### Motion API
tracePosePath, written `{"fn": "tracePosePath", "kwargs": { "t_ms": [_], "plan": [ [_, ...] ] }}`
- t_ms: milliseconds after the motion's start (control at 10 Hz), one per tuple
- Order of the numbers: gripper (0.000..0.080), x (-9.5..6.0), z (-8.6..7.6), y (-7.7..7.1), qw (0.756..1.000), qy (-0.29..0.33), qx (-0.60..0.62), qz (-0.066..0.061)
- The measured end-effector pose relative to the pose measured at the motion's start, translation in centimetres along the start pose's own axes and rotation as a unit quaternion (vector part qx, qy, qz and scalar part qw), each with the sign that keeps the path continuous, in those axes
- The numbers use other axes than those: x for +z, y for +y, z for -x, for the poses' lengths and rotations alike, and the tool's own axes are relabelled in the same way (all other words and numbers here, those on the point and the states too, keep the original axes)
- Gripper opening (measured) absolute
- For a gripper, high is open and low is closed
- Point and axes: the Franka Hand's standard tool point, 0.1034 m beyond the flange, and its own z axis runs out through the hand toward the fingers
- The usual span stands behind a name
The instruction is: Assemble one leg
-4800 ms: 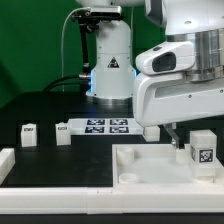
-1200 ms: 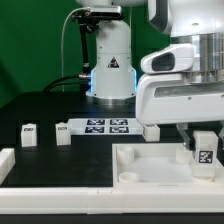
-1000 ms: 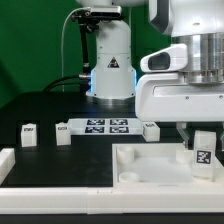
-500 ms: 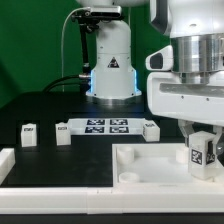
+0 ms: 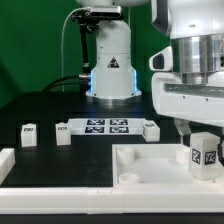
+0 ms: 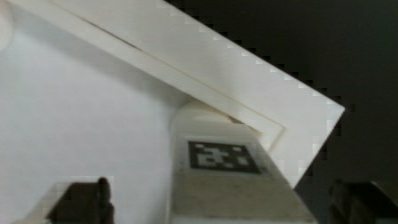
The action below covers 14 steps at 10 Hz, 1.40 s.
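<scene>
Exterior view: claw (image 5: 199,135) hung over the tray (image 5: 150,166) corner at the exterior view's right, straddling an upright leg (image 5: 204,153) that stood on the tray, tag toward the camera. Three spare legs (image 5: 29,133) sat on the dark surface (image 5: 50,108) near the marker board (image 5: 105,126). Wrist view: fingers (image 6: 82,200) flanked the leg (image 6: 222,160) with a gap on each side. Claw was wide and gripped nothing.

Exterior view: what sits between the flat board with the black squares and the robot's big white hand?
One small white leg stands there, right by the marker board's end that faces the gripper. Only the exterior view shows it.
</scene>
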Motion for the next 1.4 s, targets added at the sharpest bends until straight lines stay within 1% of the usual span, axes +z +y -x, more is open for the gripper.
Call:
{"fn": "tracePosePath", "kwargs": {
  "t_ms": [100, 200, 300, 400, 500, 700, 900, 1000, 1100, 1200, 1300, 1400],
  "plan": [
    [0.0642, -0.02, -0.07, 0.01, 0.994, 0.001, -0.107, 0.001],
    [0.0648, 0.02, -0.04, 0.0, 0.977, 0.002, -0.212, 0.002],
    [0.0648, 0.22, -0.15, 0.18, 0.961, 0.0, -0.276, 0.004],
    [0.0649, 0.53, -0.11, 0.32, 0.929, -0.002, -0.37, 0.008],
    [0.0649, 0.66, 0.27, 0.34, 0.898, -0.004, -0.441, 0.012],
    [0.0649, 0.38, 0.5, 0.22, 0.835, -0.001, -0.551, 0.018],
    [0.0649, 0.39, 0.29, 0.3, 0.827, 0.0, -0.561, 0.019],
    [0.0553, 0.42, 0.3, 0.32, 0.828, 0.0, -0.561, 0.019],
    [0.0417, 0.43, 0.3, 0.32, 0.828, 0.0, -0.561, 0.019],
    [0.0417, 0.44, 0.29, 0.33, 0.828, 0.0, -0.561, 0.019],
    [0.0292, 0.44, 0.23, 0.36, 0.829, 0.0, -0.559, 0.019],
    [0.0292, 0.45, 0.25, 0.35, 0.841, 0.0, -0.541, 0.019]
  ]
}}
